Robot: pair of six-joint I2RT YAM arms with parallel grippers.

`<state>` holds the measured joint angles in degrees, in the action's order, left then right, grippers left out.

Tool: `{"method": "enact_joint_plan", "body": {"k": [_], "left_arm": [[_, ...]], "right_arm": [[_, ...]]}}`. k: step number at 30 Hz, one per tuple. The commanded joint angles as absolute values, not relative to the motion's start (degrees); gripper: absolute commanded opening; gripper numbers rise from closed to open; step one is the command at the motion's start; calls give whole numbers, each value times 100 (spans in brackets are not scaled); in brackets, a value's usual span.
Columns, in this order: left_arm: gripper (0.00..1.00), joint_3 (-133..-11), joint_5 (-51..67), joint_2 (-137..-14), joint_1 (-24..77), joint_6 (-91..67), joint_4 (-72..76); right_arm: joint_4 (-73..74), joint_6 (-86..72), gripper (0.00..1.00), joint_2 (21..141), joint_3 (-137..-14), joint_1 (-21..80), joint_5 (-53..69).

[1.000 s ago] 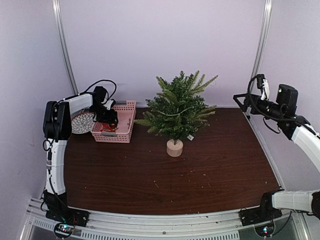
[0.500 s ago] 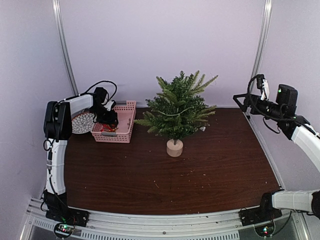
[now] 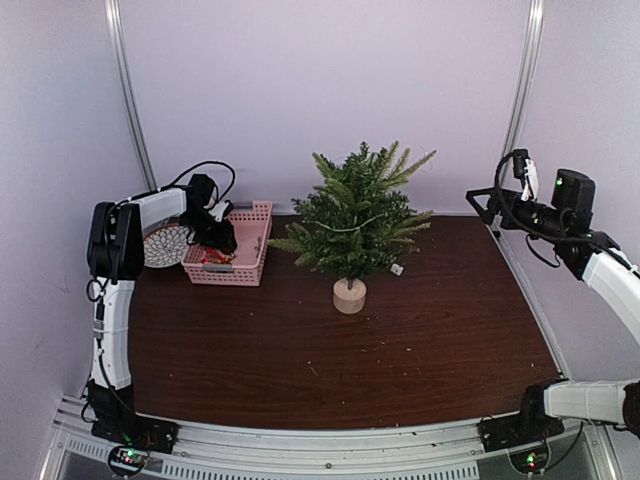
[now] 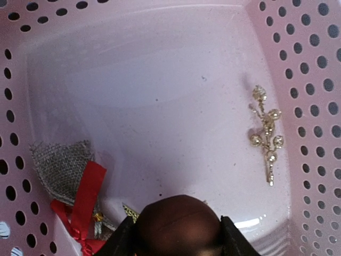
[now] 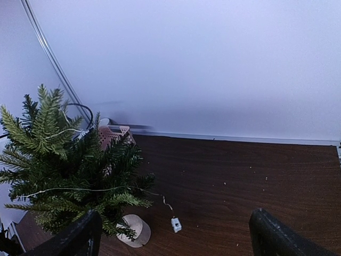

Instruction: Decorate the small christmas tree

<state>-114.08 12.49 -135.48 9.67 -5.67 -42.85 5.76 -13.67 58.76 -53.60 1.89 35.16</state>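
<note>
Swung aside since earlier: white tag (image 3: pixel 397 268) hanging off the small christmas tree (image 3: pixel 355 215).
My left gripper (image 4: pixel 177 238) clamps a brown bauble (image 4: pixel 177 217) in the pink basket (image 4: pixel 314 106); right gripper (image 5: pixel 178 234) jaws gape.

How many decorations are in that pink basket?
4: a gold sprig by one side wall, a burlap bow opposite, a brown ball in the left hand, a gold glittery piece partly hidden beside it. Others may be hidden.

- A robotics lab cell: pale walls (image 3: pixel 320 80) and metal posts (image 3: pixel 128 100) enclose a dark bench (image 3: pixel 330 350).
- The left arm (image 3: pixel 110 320) and right arm (image 3: pixel 610 275) bolt onto its aluminium rail (image 3: pixel 320 440).
</note>
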Motion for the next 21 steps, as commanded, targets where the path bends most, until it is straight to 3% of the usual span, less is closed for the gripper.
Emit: {"method": "enact_joint_plan", "body": {"k": [1, 21], "left_arm": [[41, -11458, 1349, -12542, 1115, -481, -4234], [42, -10850, 1384, -9163, 2837, 487, -3666]], "right_arm": [[401, -1411, 99, 5770, -5317, 211, 3608], [280, -1541, 100, 5506, -5390, 475, 3830]]}}
